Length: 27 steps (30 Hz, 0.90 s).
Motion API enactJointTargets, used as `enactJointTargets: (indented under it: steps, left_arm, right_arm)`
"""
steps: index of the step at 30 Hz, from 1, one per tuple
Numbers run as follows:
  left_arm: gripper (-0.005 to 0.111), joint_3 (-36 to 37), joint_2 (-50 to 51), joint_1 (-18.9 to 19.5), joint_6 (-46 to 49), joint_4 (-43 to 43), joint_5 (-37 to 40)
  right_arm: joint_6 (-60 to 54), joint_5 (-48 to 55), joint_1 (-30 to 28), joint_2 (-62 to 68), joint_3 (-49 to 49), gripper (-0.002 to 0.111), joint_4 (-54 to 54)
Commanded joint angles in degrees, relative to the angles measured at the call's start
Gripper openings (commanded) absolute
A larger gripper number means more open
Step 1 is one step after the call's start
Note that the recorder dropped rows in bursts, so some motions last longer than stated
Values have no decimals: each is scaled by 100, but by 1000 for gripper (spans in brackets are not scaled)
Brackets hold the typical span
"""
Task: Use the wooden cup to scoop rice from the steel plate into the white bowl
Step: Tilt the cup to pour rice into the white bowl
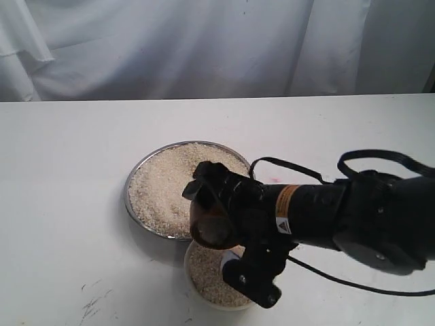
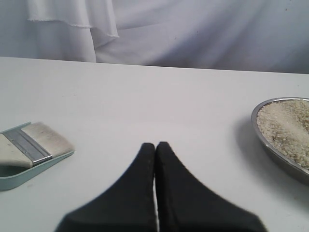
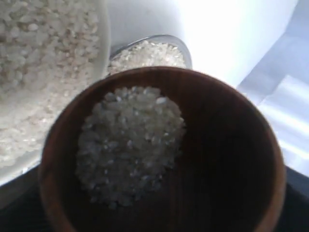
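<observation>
Right wrist view looks straight into the cup (image 3: 227,159), where a heap of rice (image 3: 130,145) lies against one side of its dark inside. In the exterior view the right fingers (image 1: 207,178) are clenched around the cup, holding it in the air over the edge of the bowl (image 1: 190,282) that lies nearest the plate (image 1: 130,197). The bowl already has rice in it, and the plate is covered with a broad layer of grains. Bowl and plate stand just beside each other on the table (image 1: 61,204) (whether their rims touch is hidden behind the cup). The right arm reaches in from the right side and covers part of the bowl.

The left fingers (image 2: 142,169) are pressed together with nothing between them, high over the table and well apart from the plate, whose rim shows at the edge of the left wrist view. On the other side of them a flat brush (image 2: 41,140) rests on a pale green pan (image 2: 14,176). A white cloth (image 1: 170,47) hangs behind the table.
</observation>
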Motion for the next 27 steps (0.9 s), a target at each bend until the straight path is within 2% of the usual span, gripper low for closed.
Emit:
enactJointTargets:
  steps: [1,3,4,9,13,27]
  left_arm:
    - [0,28,-24,11,-5,-9,-76]
    - [0,28,-24,11,-5,-9,-76]
    - [0,28,-24,11,-5,-9,-76]
    - [0,28,-24,11,-5,-9,-76]
    - [0,28,-24,11,-5,-9,-76]
    - [0,28,-24,11,-5,-9,-76]
  right_arm:
    - [-1886,-2014,2,-80,520,0,1333]
    - [-2599,-2878,15,-40,727,0,1901]
    - [-2599,-3095,15,-17,776,0,1975]
    - [-2599,-3029,15,-16,872,0,2110]
    - [-2599,-3821,15,-16,1185,0,1605]
    - [-2599,-4157,15,-16,1216,0,1485]
